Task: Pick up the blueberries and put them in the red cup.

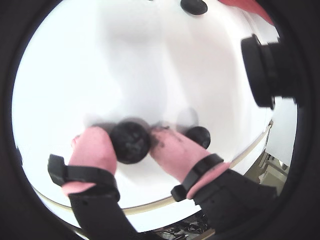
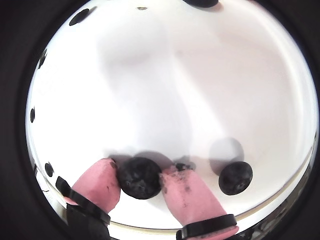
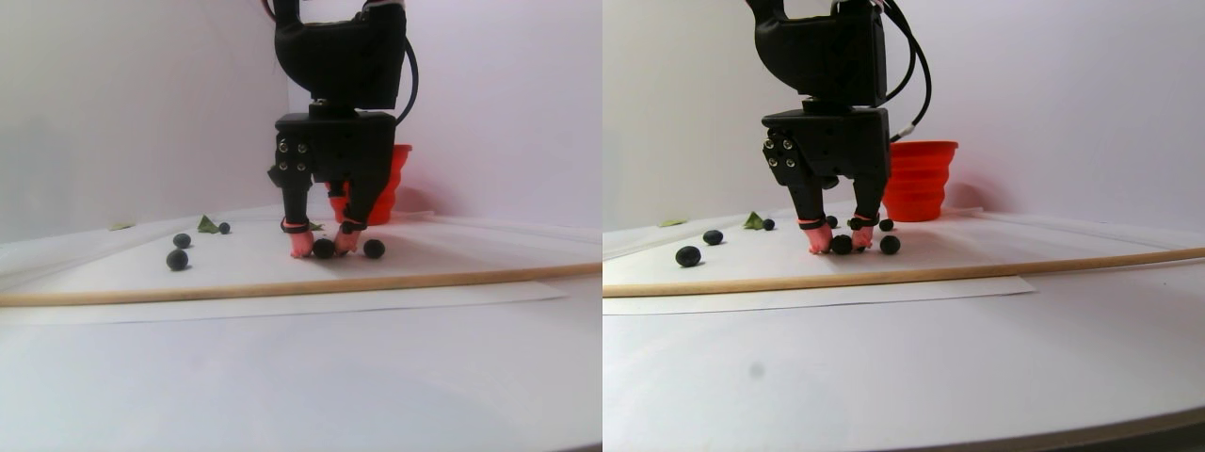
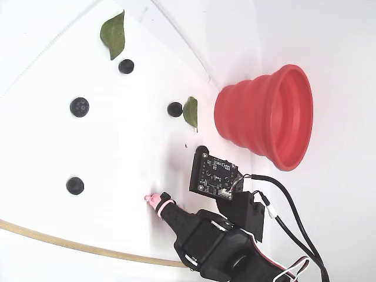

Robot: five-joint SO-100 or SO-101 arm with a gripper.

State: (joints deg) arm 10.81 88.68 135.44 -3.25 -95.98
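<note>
The large red flared cup (image 4: pixel 267 114) of rubbery-looking material, with stepped ribbed sides and a thick wide rim, stands upright on the white desk (image 4: pixel 129 158) near its far edge in the stereo pair view, behind the arm. Its mouth shows in the fixed view, but the inside is hidden, so what it holds cannot be told.

The black gripper (image 1: pixel 132 142) with pink, soft-looking fingertips (image 1: pixel 92 147) banded in black is lowered to the desk surface and clenched on one small, round, dark blue-black blueberry (image 2: pixel 140 177), matte-skinned, a pad touching each side in both wrist views. A second round blueberry (image 2: pixel 235 177) lies just beside the right-hand fingertip in a wrist view, apart from it.

More berries (three in the fixed view) lie scattered on the desk: one (image 4: pixel 75 185) near the thin wooden strip (image 4: pixel 70 244) that edges the white sheet, one (image 4: pixel 79 107) farther up, one (image 4: pixel 126 66) just below a flat green leaf (image 4: pixel 114 33). Another berry (image 4: pixel 174 109) sits just beside a second leaf (image 4: pixel 191 111) close to the cup's base.
</note>
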